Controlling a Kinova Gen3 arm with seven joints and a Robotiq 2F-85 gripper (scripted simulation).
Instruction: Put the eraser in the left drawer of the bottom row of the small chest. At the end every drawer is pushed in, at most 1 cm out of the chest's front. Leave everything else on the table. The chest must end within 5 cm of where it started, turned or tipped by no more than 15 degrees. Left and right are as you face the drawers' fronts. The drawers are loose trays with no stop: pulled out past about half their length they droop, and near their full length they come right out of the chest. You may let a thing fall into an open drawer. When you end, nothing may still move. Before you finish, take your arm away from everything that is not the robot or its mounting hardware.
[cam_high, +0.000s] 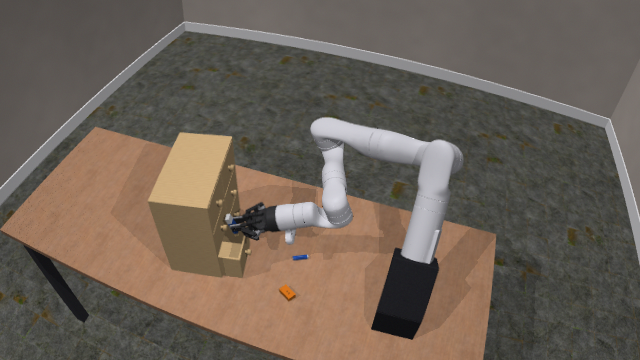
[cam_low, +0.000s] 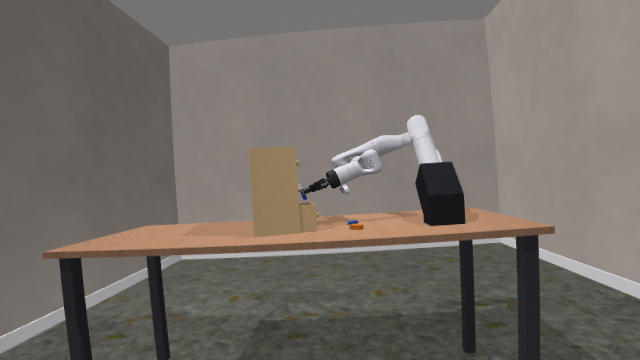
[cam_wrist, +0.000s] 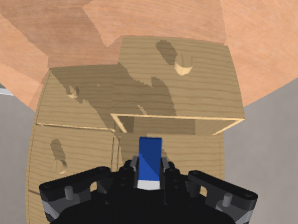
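The small wooden chest (cam_high: 195, 200) stands on the table with its knobbed drawer fronts facing the arm. The left drawer of the bottom row (cam_high: 234, 255) is pulled partly out and its tray is open on top; it also shows in the wrist view (cam_wrist: 176, 124) and the side view (cam_low: 309, 216). My gripper (cam_high: 234, 220) is shut on the eraser (cam_wrist: 149, 161), a blue block with a white end. It holds the eraser close to the chest's front, above the open drawer. The other drawers look pushed in.
A small blue stick-like object (cam_high: 300, 257) and an orange block (cam_high: 287, 292) lie on the table between the chest and the arm's black base (cam_high: 405, 295). The table's front edge is near the orange block.
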